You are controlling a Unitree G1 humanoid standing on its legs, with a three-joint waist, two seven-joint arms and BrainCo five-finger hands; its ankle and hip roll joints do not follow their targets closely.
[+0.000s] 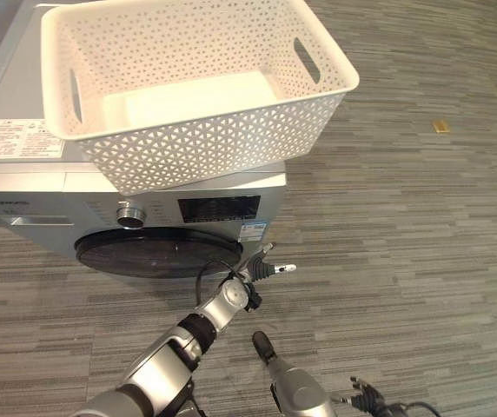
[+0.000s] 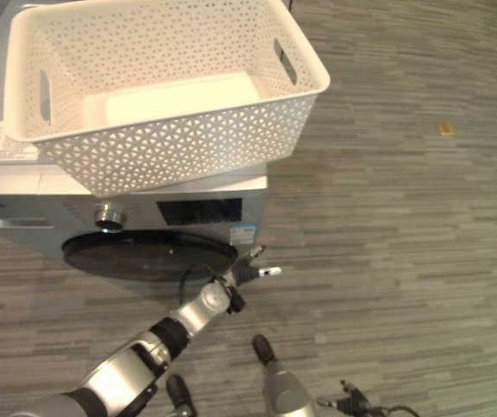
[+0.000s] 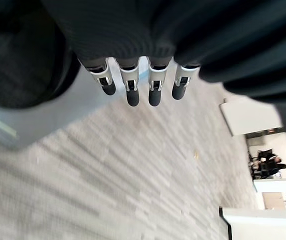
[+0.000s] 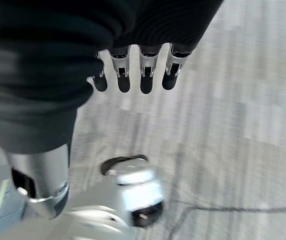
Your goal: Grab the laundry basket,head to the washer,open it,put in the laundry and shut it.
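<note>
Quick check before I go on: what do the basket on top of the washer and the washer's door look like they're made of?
The laundry basket looks like moulded white plastic, matte, with a stiff lattice of small cut-outs and cut handle slots. The washer door looks like dark tinted glass or glossy plastic: smooth, round and faintly reflective. The washer body seems to be silver-grey painted metal, though plastic panels can't be ruled out.

Perforated matt plastic basket (image 1: 188, 95) on seemingly smooth metal washer (image 1: 23, 187).
</note>
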